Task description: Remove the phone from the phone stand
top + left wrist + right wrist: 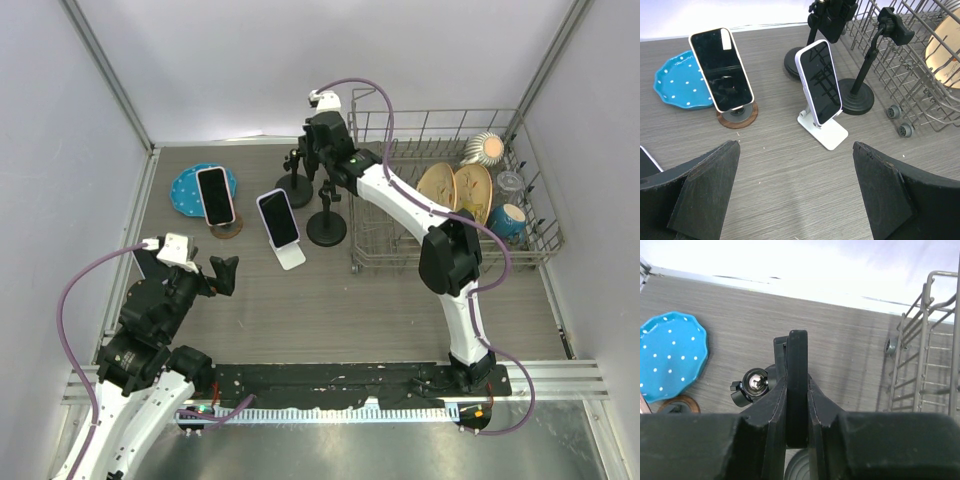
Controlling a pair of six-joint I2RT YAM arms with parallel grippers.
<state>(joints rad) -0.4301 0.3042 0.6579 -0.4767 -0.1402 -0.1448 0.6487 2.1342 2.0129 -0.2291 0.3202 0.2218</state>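
The head of a black phone stand is clamped by the right gripper [797,390]; the left gripper [800,192] is spread wide, empty.

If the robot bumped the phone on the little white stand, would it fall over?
Probably, if bumped near the top. The phone leans back, tall above a small flat white stand, so it looks top-heavy. A low push on the base would more likely slide everything along the flat table. Its glossy face may be slippery to grip.
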